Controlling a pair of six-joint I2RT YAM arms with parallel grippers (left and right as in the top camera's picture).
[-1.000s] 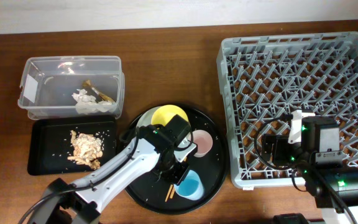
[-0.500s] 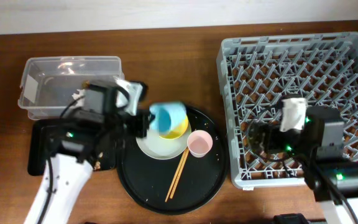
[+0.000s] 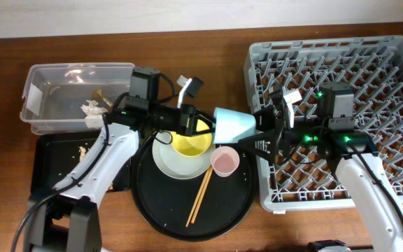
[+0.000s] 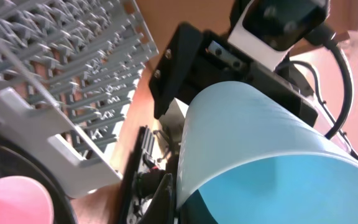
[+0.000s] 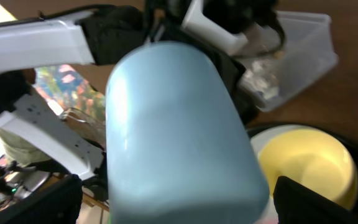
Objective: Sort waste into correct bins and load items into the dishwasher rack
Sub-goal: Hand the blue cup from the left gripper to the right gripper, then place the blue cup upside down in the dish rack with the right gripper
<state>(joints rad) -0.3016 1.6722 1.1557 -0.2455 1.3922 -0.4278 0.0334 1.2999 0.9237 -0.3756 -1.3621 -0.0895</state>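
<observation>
We see the light-blue cup [image 3: 235,124] in the air, lying on its side, over the right edge of the round black tray [image 3: 161,210] and just beside the left wall of the dishwasher rack [image 3: 369,47]. The left gripper [image 3: 210,124] holds it at the wide rim end, closed on the cup. The right gripper [image 3: 263,135] meets it from the rack side. In the right wrist view its fingers [image 5: 312,199] stand wide apart on both sides of the cup, with gaps, so they grip nothing. On the tray below, the yellow bowl [image 3: 191,143] sits on the plate [image 3: 173,166], the pink cup [image 3: 224,162] is just beside it, and the chopsticks [image 3: 201,194] lie near.
</observation>
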